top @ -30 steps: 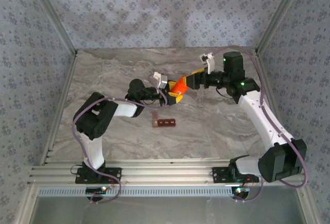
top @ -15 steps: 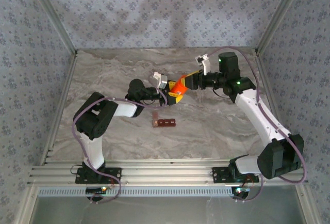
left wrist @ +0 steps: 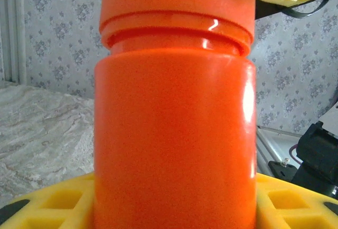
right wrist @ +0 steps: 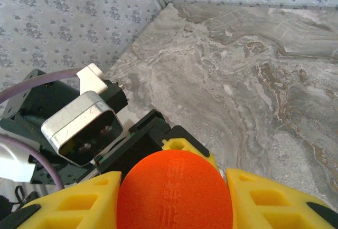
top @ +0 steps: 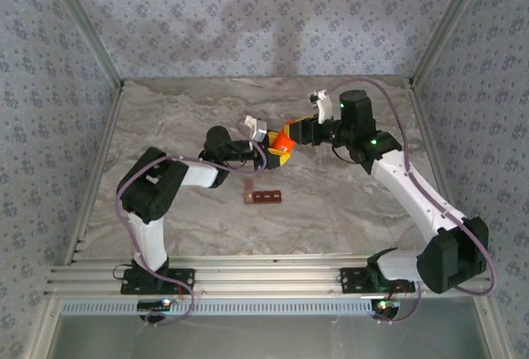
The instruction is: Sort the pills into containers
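Item 1. Orange bottle point(top: 284, 138): raised off the tabletop point(top: 347, 202) near its middle, between the two arms, lying aslant with the cap point(right wrist: 174, 192) end turned toward the right arm. Glossy plastic with a ridged collar below the cap, seen close up from the left wrist.

Item 2. Left jaws: clamped on the body of the orange bottle, with yellow fingers point(left wrist: 47, 202) pressed to either side of its lower part. Reaching in from the left side, forearm low over the marble-patterned surface.

Item 3. Right jaws: closed in on the cap, with yellow fingers point(right wrist: 79, 202) hugging it on both sides and no gap visible between pad and plastic. Arm stretched across from the right, wrist bent toward the left arm.

Item 4. Containers point(top: 263, 197): dark red-brown strip of joined square cells, lying flat on the tabletop, nearer the arm bases than the bottle, just beside the left forearm and apart from both jaws. Contents of the cells too small to tell.

Item 5. Surround: patterned walls on three sides and a metal frame rail along the near edge.
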Robot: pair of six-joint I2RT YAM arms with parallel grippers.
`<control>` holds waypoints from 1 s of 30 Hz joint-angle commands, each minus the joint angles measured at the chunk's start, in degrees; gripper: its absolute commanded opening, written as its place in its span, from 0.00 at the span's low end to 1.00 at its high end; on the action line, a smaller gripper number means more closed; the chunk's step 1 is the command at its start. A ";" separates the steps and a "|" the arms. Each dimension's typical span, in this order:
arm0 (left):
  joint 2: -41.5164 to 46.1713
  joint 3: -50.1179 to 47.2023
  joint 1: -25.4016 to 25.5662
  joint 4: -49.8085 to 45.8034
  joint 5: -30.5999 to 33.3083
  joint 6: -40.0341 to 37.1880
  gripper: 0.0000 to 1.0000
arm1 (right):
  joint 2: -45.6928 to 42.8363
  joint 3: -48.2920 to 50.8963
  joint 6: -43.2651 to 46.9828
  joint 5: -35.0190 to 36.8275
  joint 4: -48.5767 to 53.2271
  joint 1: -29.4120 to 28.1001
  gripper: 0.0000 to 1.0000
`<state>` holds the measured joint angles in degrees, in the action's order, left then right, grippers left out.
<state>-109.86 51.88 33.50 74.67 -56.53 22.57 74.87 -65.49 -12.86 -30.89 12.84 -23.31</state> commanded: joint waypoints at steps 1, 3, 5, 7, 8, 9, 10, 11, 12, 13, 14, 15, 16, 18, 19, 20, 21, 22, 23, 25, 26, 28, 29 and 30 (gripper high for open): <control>1.87 1.47 1.32 6.01 0.06 -0.16 0.00 | 3.20 1.37 -2.91 0.49 4.72 -3.61 0.39; 1.68 1.64 1.31 6.01 -0.05 -0.06 0.00 | 3.69 0.46 -2.78 0.23 5.70 -3.66 0.39; 1.67 1.64 1.34 6.01 -0.05 -0.05 0.00 | 3.96 -0.61 -2.65 -0.21 6.54 -3.51 0.40; 1.58 1.71 1.31 6.01 0.10 -0.07 0.00 | 3.96 -1.93 -2.47 -0.16 7.57 -3.31 0.40; 1.45 1.74 1.31 6.01 0.11 -0.07 0.00 | 3.96 -2.33 -2.56 -0.17 7.76 -3.11 0.41; 1.30 1.82 1.32 6.05 0.14 -0.02 0.00 | 4.01 -3.27 -2.64 -0.26 8.31 -2.86 0.42; 1.08 1.98 1.31 6.03 0.15 0.02 0.00 | 4.05 -4.85 -2.76 -0.38 8.79 -2.49 0.43; 0.85 2.03 1.35 6.01 0.19 0.11 0.00 | 3.99 -5.54 -2.93 -0.49 9.03 -2.12 0.44; 0.73 2.24 1.31 6.01 0.19 0.24 0.00 | 4.05 -6.34 -3.14 -0.86 9.28 -1.58 0.46; 0.55 2.32 1.31 6.01 0.18 0.28 0.00 | 4.00 -7.12 -3.43 -1.41 9.30 -0.97 0.49; 0.44 2.44 1.32 6.01 0.18 0.29 0.00 | 4.12 -7.83 -3.60 -1.88 9.31 -0.52 0.54; 0.31 2.48 1.36 6.01 0.17 0.31 0.00 | 4.11 -8.64 -3.86 -2.48 9.43 0.12 0.58; 0.20 2.61 1.33 6.01 0.21 0.37 0.00 | 4.05 -9.45 -3.96 -3.21 9.35 0.68 0.64; 0.02 2.71 1.31 6.01 0.25 0.45 0.00 | 3.75 -10.94 -3.73 -3.95 10.03 1.38 0.71; -0.08 2.83 1.29 6.01 0.25 0.46 0.00 | 3.31 -11.54 -3.38 -4.30 10.51 1.79 0.73; -0.16 2.90 1.32 6.01 0.26 0.54 0.00 | 2.77 -11.89 -3.10 -4.44 10.87 2.04 0.75; -0.25 3.03 1.31 6.01 0.14 0.54 0.00 | 1.96 -12.06 -2.77 -4.21 11.49 2.31 0.76; -0.26 3.13 1.32 6.01 0.13 0.64 0.00 | 1.01 -11.90 -2.65 -3.90 12.00 2.69 0.77; -0.26 3.22 1.39 6.01 0.14 0.72 0.00 | 0.14 -11.55 -2.62 -3.83 12.09 3.14 0.78; -0.26 3.22 1.46 6.01 0.04 0.72 0.00 | -1.78 -10.53 -1.74 -3.36 12.12 4.17 0.78; -0.26 3.20 1.47 6.01 0.01 0.77 0.00 | -2.60 -9.90 -0.74 -2.90 11.83 4.48 0.78; -0.18 3.19 1.56 6.01 -0.20 0.81 0.00 | -4.68 -8.19 2.12 -1.98 11.09 4.76 0.78; -0.09 3.19 1.59 6.01 -0.30 0.80 0.00 | -5.51 -7.18 3.48 -1.69 10.26 4.95 0.78; 0.00 3.14 1.57 6.00 -0.37 0.81 0.00 | -6.39 -6.02 5.06 -0.93 9.46 5.11 0.78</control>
<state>-109.95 53.60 34.68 77.10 -55.79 22.63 71.09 -73.60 -12.73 -32.93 22.87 -18.55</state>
